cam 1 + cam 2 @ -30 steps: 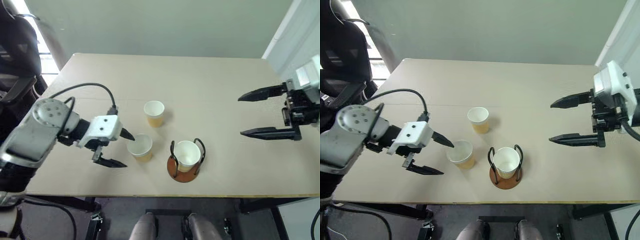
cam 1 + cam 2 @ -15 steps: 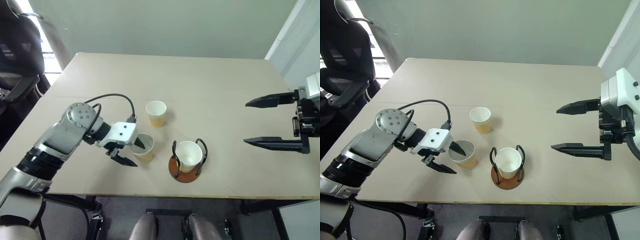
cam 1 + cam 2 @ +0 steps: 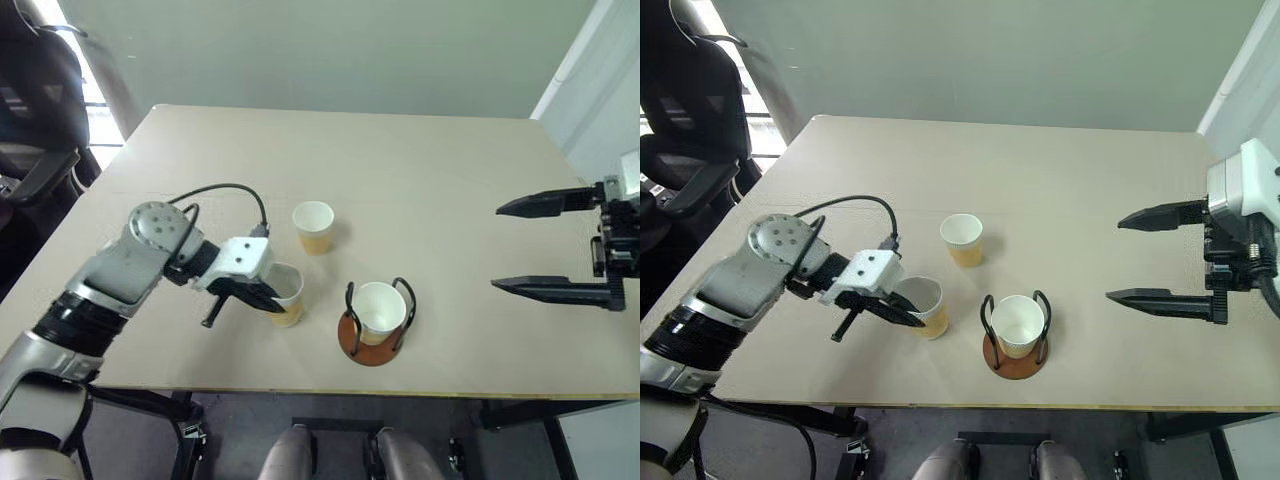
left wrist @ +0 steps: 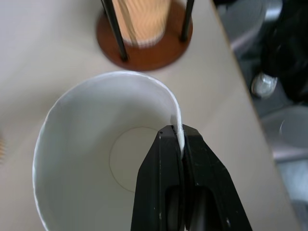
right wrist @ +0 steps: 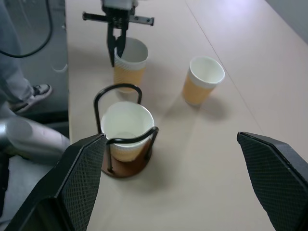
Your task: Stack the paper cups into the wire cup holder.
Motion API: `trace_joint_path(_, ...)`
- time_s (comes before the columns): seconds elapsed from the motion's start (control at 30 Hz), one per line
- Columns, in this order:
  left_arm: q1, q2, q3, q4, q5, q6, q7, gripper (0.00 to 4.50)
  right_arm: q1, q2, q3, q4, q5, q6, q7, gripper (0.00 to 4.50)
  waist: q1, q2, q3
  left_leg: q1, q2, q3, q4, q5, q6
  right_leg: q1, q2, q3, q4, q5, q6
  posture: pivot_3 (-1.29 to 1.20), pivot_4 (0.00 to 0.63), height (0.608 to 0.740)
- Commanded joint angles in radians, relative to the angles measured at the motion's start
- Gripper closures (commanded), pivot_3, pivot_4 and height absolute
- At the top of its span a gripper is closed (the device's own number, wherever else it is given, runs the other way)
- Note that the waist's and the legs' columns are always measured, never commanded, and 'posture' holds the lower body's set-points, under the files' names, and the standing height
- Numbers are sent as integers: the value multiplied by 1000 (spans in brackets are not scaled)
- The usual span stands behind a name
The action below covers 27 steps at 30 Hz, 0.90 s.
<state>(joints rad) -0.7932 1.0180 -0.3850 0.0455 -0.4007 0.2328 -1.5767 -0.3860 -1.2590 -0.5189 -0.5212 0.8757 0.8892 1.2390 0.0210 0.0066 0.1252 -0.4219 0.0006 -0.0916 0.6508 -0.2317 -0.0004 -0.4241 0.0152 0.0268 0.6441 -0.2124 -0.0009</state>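
Three tan paper cups with white insides stand on the table. One cup sits inside the wire cup holder, between its two black loops. Left of the holder, a second cup has its rim pinched between the fingers of my left gripper, which is shut on its near wall. The third cup stands free farther back. My right gripper hangs open above the table's right side, well away from all cups.
The beige table ends in a front edge just below the holder. A black chair stands off the table's left side. A black cable loops over my left wrist.
My left gripper moved right onto the nearer cup and shut on its rim, one finger inside and one outside. The right gripper stays open in about the same place.
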Motion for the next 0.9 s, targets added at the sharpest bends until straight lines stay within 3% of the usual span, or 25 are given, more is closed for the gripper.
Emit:
trace_joint_path(0.03,-149,9,73,0,-143,46,-38,4483,17,27,-156,8,89,16,20,0,8,0,0,-1,0,0,1,0,0,0,0,0,0,0,0,0,150,740)
trace_joint_path(0.2,-429,-113,57,157,-219,-17,-38,4483,55,33,-221,6,98,9,-12,0,14,0,0,-1,-1,-1,6,-1,4,2,-1,0,0,0,1,0,150,740)
trace_joint_path(0.3,-523,-193,2,214,-253,-66,-38,4483,55,26,-229,-4,107,4,-37,0,11,1,0,-3,-2,0,12,-3,6,3,-1,1,-1,2,4,0,150,740)
trace_joint_path(0.6,-609,-289,-273,224,-311,-215,-38,4483,101,11,-312,-70,142,46,-92,0,10,3,1,-4,-3,1,17,-6,10,6,-2,3,-2,2,13,0,150,740)
trace_joint_path(0.9,-629,-317,-378,178,-384,-226,-38,4483,127,4,-326,-113,169,58,-149,0,11,3,1,-7,-4,3,19,-8,14,6,-3,3,-3,-1,19,0,150,740)
